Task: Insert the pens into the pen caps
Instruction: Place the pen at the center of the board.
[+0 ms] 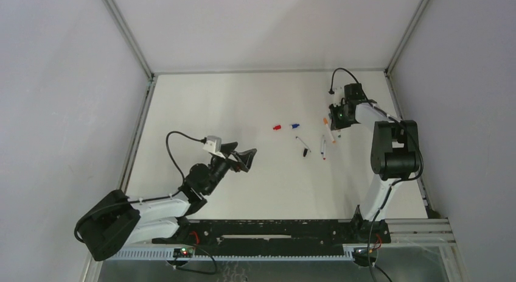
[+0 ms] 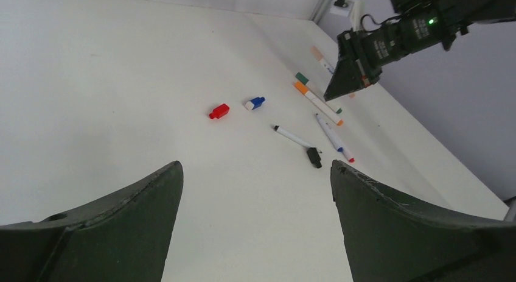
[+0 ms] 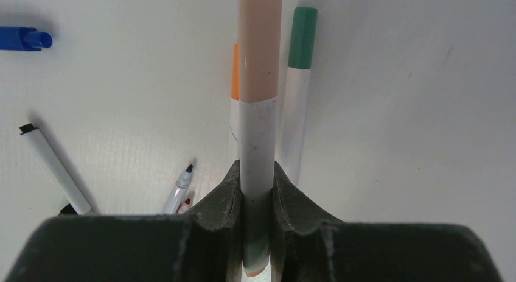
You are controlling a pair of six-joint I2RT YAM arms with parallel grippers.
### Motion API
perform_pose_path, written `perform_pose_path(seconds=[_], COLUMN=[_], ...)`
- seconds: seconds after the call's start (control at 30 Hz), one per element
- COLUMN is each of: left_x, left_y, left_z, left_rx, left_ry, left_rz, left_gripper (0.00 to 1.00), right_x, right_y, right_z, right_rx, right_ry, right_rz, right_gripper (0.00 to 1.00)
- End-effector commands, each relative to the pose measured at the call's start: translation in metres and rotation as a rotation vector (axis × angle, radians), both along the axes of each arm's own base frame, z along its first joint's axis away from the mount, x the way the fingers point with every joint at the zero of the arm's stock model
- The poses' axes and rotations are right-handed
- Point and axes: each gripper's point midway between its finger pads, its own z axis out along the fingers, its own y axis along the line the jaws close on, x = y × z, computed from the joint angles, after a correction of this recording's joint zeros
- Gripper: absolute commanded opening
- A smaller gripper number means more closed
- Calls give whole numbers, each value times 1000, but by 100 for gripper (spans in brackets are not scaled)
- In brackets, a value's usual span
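My right gripper (image 3: pixel 255 172) is shut on a white pen (image 3: pixel 257 130) wearing a peach cap (image 3: pixel 260 44), held low over the table at the far right (image 1: pixel 333 116). Beside it lie a green-capped pen (image 3: pixel 299 81) and an orange-capped pen (image 2: pixel 316 103). A loose red cap (image 2: pixel 219 111), blue cap (image 2: pixel 255 103) and black cap (image 2: pixel 314 157) rest on the table. Uncapped pens lie near them: a black-tipped one (image 2: pixel 292 136), a blue-tipped one (image 2: pixel 330 134) and a red-tipped one (image 2: pixel 347 154). My left gripper (image 2: pixel 255 166) is open, empty, short of the caps (image 1: pixel 243 153).
The white table (image 1: pixel 243 99) is walled by grey panels with metal frame posts at the back corners (image 1: pixel 149 75). The right arm's elbow (image 1: pixel 395 148) stands near the right edge. A cable (image 1: pixel 341 72) loops off the right wrist camera.
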Motion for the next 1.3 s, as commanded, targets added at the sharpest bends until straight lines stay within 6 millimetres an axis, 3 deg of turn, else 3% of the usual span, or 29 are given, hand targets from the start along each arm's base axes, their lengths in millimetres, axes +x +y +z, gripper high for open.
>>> perform_pose_path(seconds=[0.0, 0.6, 0.63, 0.87, 1.27], left_x=[-10, -44, -46, -56, -70], left_y=[-2, 0, 0, -1, -5], left_z=[19, 33, 33, 39, 49], left_rx=[-101, -268, -279, -338, -382], left_ry=[-20, 81, 89, 124, 154], left_rz=[-43, -155, -163, -200, -254], left_gripper=[94, 93, 93, 92, 91], right_x=[8, 1, 1, -1, -8], right_y=[-5, 0, -10, -14, -7], right_z=[7, 3, 3, 1, 3], right_rx=[-19, 2, 4, 14, 56], right_ry=[-9, 51, 55, 79, 106], right_rz=[11, 33, 9, 5, 35], right_gripper=[6, 15, 15, 18, 21])
